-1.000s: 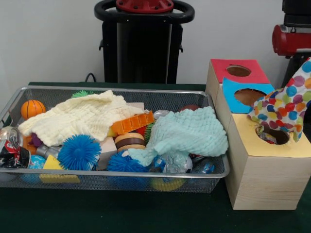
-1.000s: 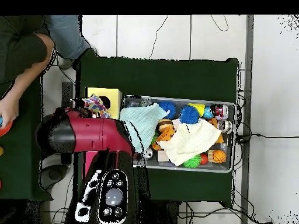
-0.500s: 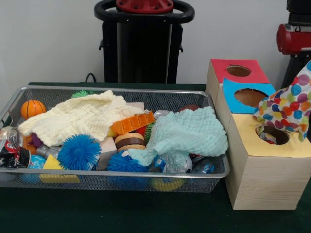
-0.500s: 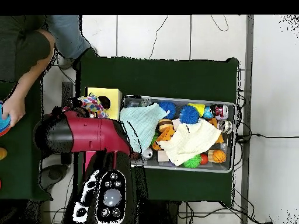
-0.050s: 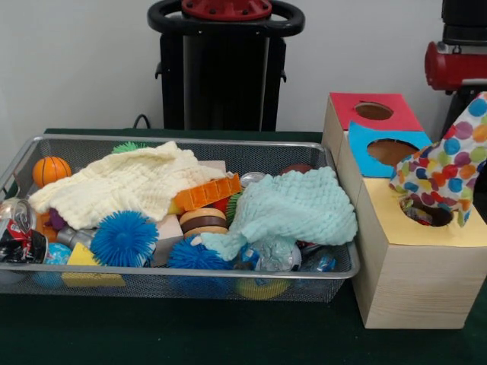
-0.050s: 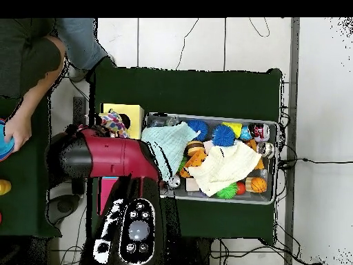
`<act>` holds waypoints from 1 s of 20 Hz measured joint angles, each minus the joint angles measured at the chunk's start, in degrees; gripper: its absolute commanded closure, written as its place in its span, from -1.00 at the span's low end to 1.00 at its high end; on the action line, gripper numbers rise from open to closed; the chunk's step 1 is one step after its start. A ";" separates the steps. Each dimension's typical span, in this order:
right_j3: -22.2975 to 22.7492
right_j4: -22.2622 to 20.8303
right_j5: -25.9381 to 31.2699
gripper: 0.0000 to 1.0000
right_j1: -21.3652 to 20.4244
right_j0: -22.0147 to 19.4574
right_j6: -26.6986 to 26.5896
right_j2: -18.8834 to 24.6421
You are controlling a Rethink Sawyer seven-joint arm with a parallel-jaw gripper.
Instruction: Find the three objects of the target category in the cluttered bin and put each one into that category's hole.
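Note:
A polka-dot cloth (image 5: 445, 171) hangs in a peak over the hole of the yellow-topped wooden box (image 5: 411, 228), with its lower end in the hole. Its top reaches the picture's right edge, where my gripper (image 5: 481, 97) holds it up; the red and black arm (image 5: 455, 65) stands just above. In the overhead view the red arm (image 6: 103, 157) covers the gripper, and the cloth (image 6: 110, 124) shows beside the yellow box (image 6: 129, 110). A cream cloth (image 5: 125, 182) and a mint cloth (image 5: 293, 205) lie on the clutter in the wire bin (image 5: 183, 275).
Red-topped (image 5: 373, 111) and blue-topped (image 5: 389, 150) boxes with holes stand behind the yellow one. The bin also holds blue spiky balls (image 5: 124, 237), an orange ball (image 5: 50, 169), a can (image 5: 17, 228) and blocks. A person (image 6: 27, 69) stands at the overhead view's left edge.
The polka-dot cloth has bobbed over the yellow hole, first right and slightly up, then back left and down. The arm shifted slightly. The person's hand moved at the left edge.

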 measured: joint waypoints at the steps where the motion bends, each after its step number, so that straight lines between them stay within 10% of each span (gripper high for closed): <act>1: -0.03 -0.02 -0.02 1.00 0.16 -0.52 0.00 0.05; 20: -0.28 -0.80 -5.39 1.00 3.75 -5.97 0.00 0.36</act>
